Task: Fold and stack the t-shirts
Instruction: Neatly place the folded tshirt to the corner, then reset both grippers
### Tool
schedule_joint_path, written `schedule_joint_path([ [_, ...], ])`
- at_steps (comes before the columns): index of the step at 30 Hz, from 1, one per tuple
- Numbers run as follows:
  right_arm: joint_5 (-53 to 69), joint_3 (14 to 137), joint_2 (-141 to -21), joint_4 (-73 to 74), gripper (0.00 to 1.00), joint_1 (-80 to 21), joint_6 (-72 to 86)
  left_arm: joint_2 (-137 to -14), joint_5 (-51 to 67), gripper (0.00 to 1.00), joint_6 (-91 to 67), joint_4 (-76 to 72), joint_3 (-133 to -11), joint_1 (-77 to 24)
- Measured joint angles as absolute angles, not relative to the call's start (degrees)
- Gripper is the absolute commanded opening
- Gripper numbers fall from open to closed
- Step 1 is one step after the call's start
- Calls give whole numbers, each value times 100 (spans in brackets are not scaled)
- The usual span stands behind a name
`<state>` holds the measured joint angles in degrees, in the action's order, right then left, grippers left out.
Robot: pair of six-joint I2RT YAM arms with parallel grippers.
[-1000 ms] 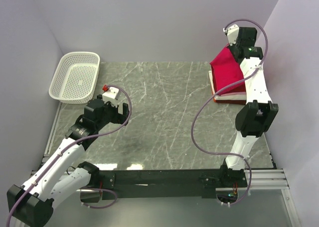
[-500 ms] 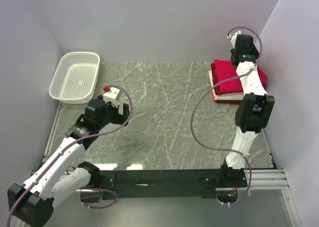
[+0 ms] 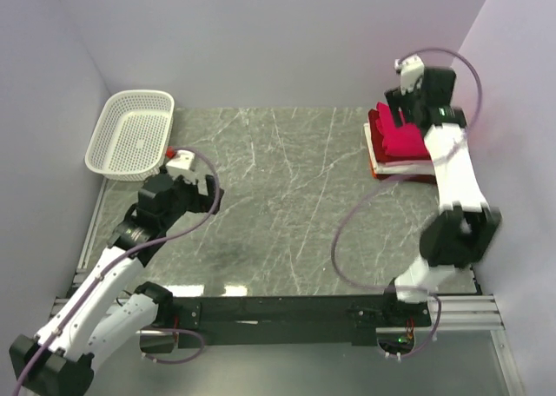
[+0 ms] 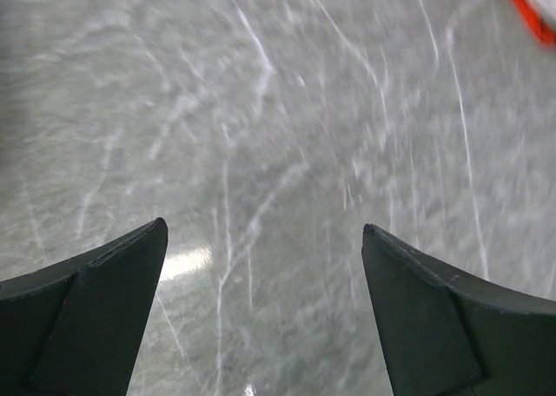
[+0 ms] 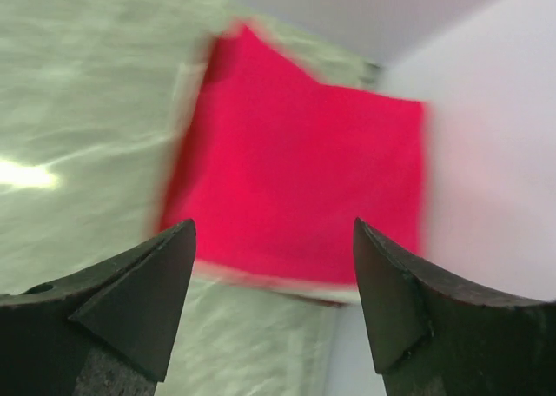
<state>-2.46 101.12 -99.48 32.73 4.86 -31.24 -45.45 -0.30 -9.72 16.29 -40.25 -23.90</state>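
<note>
T-shirts point(image 3: 398, 144), folded, one stack, bright pinkish-red shirt point(image 5: 304, 188) uppermost, lay on the marble surface point(image 4: 278, 109) beneath and just ahead of the right jaws, which stood wide apart and clear of the cloth; left jaws likewise spread, holding nothing, well apart from the stack.

In the top view the right arm point(image 3: 456, 166) covers the right side of the stacked t-shirts point(image 3: 395, 140), and the lower ones show only as thin edges (white and darker red). The right wrist view is motion-blurred, smearing the outline of the top shirt point(image 5: 304, 179). A red-and-white sliver point(image 4: 532, 7) is cut off at the corner of the left wrist view and cannot be identified.
</note>
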Motion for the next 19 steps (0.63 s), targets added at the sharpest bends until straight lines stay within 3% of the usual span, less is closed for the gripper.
schedule_joint_path([
  [6, 1066, 7205, -6532, 2394, 84, 438, -2082, -4259, -502, 99, -1776, 1490, -4108, -1706],
  [12, -198, 5057, -4379, 1590, 88, 445, -801, -4434, -591, 99, -2069, 1638, -4587, -1393],
  [19, -1223, 4458, -3334, 1369, 89, 451, -161, -4254, -580, 99, -2084, 1883, -4619, -1393],
])
